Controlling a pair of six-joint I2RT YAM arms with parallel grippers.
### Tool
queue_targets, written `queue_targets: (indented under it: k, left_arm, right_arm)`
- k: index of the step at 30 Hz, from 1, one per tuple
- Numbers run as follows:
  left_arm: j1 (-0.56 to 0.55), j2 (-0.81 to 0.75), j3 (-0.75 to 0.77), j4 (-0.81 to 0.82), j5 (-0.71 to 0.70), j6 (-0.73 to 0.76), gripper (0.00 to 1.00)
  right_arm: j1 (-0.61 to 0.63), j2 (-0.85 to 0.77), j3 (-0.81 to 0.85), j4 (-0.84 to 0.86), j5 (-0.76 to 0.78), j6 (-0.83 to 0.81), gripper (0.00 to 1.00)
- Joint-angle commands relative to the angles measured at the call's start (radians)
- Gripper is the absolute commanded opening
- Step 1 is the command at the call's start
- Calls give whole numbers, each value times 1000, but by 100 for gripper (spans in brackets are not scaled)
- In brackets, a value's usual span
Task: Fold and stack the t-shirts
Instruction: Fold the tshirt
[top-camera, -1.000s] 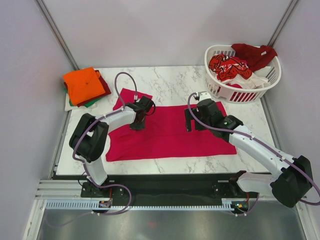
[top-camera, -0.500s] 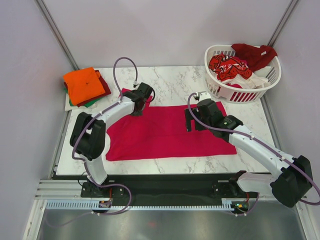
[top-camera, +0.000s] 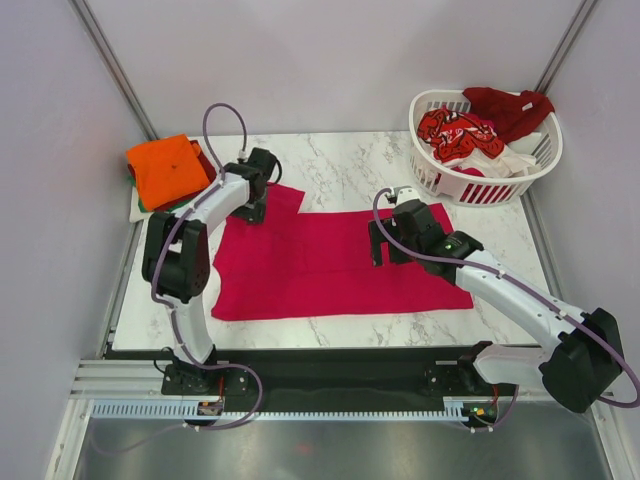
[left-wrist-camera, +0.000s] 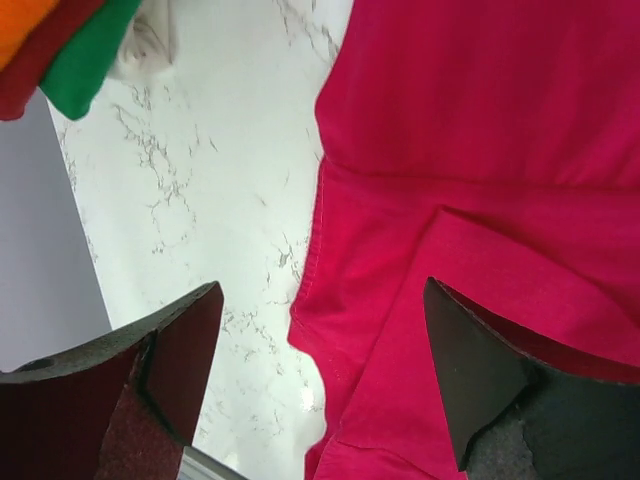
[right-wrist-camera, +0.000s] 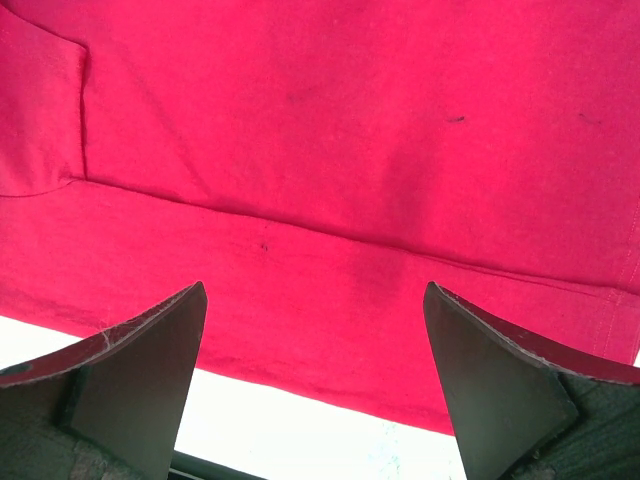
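Magenta t-shirt flat; far-left corner hidden under left end effector, released; right end effector released too.

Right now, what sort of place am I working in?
Likely a robot test cell staged for laundry: plain panel walls around a marble table, a white basket of crumpled t-shirts, and a folded stack.

Magenta-red t-shirt at centre, orange t-shirt at ten o'clock, red-patterned t-shirt in the white basket at two, grey-veined white table
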Motion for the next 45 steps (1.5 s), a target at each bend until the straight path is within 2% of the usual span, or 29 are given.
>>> queue_targets:
  k: [1, 5, 6, 11, 18, 25, 34, 37, 38, 41, 42, 44, 45]
  left_arm:
    - [19, -18, 113, -8, 63, -6, 88]
    - [36, 90, 271, -7, 164, 11, 85]
    - [53, 118, 349, -8, 192, 15, 84]
    - [126, 284, 620, -10, 439, 2, 79]
    - [220, 483, 812, -8, 589, -96, 73]
    - [251, 592, 920, 1, 652, -112, 67]
    - [265, 649, 894, 11, 645, -101, 63]
    - [265, 663, 885, 13, 646, -92, 54]
    - [266, 663, 885, 16, 646, -89, 43]
    - [266, 663, 885, 19, 657, -86, 27]
    - [266, 663, 886, 21, 660, -81, 16]
    - [266, 654, 882, 18, 668, -80, 2]
    - [265, 644, 877, 18, 672, -80, 2]
  right_arm:
    - [-3, 0, -1, 14, -1, 2, 98]
    - [-3, 3, 1, 13, 0, 2, 98]
    - [-3, 0, -1, 13, 2, 1, 98]
    - [-3, -6, -10, 11, 14, 1, 98]
    - [-3, 22, -7, 11, 25, 2, 98]
    - [-3, 49, -7, 11, 26, -1, 98]
    - [-3, 77, -2, 10, 29, -3, 98]
    - [-3, 88, -1, 11, 28, -1, 98]
    - [-3, 91, -1, 11, 26, -3, 98]
    - [-4, 95, -1, 14, 29, -1, 98]
    - [-3, 100, -1, 13, 31, -3, 98]
    - [-3, 101, 2, 13, 31, -3, 98]
    - [-4, 104, 4, 14, 29, -3, 98]
